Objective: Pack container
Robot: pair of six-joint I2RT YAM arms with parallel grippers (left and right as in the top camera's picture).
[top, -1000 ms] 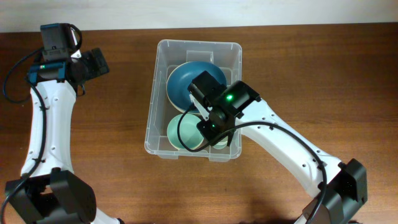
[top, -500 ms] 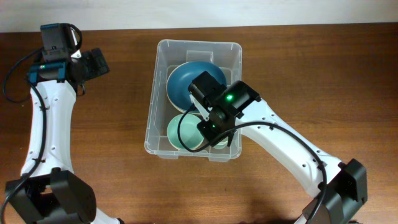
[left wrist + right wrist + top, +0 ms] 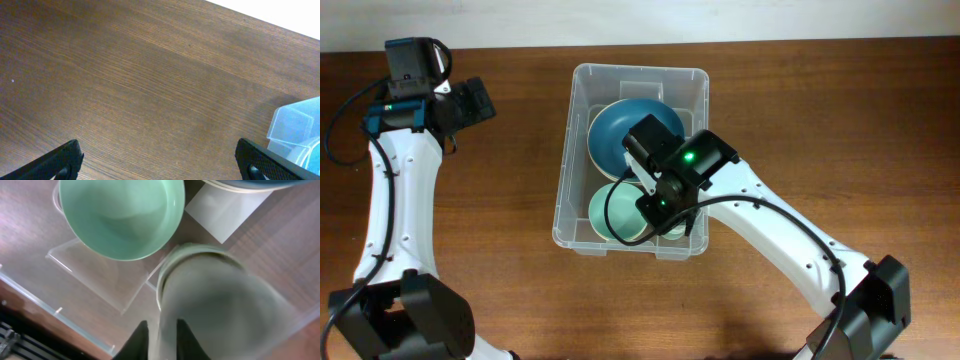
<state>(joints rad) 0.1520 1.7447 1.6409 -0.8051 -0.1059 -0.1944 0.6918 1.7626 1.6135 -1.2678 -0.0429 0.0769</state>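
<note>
The clear plastic container (image 3: 640, 69) stands at the table's middle; its corner shows in the left wrist view (image 3: 295, 125). Inside are a dark blue bowl (image 3: 615, 135) at the far end and a mint green bowl (image 3: 615, 212) (image 3: 120, 217) at the near end. My right gripper (image 3: 665, 215) (image 3: 160, 340) is down inside the container, its fingers shut on the rim of a pale grey-green cup (image 3: 225, 305) beside the mint bowl. My left gripper (image 3: 480, 100) (image 3: 160, 165) is open and empty over bare wood, left of the container.
The container's white label (image 3: 225, 205) shows on its base between the bowls. The blue bowl's edge (image 3: 250, 184) is at the top of the right wrist view. The right arm crosses the container's near right wall.
</note>
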